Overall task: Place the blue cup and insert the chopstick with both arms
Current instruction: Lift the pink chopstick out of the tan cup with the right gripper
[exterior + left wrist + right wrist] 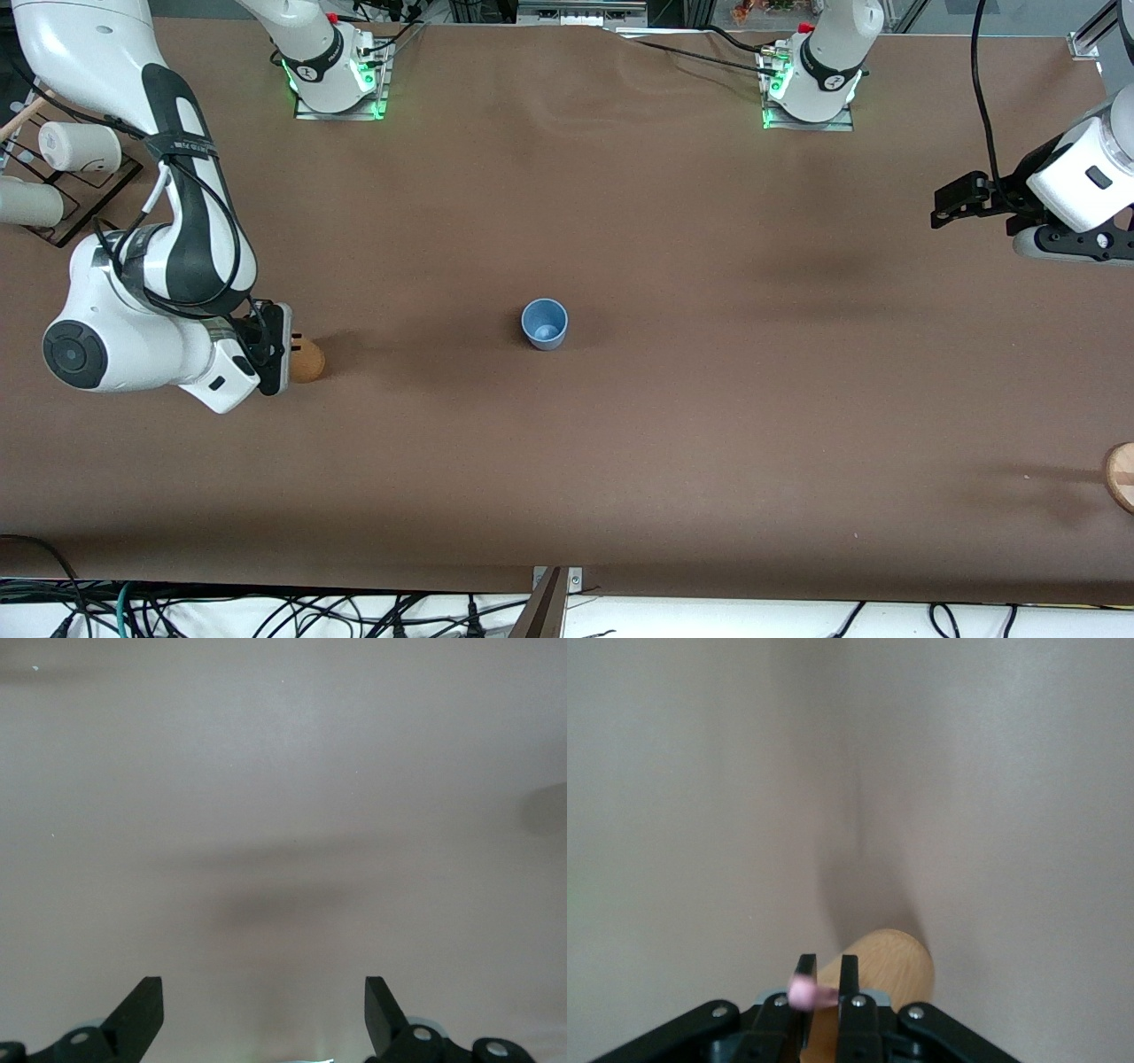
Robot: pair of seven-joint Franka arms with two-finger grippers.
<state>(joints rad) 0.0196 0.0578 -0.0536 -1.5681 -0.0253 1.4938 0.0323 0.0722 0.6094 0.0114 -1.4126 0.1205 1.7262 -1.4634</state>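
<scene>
Right gripper (824, 992) pinches the pink chopstick (808, 993) over the tan cup (306, 361); left gripper (264, 1014) waits, fingers wide, above bare counter (709, 443). Blue cup (544, 323) stands mid-counter.
</scene>
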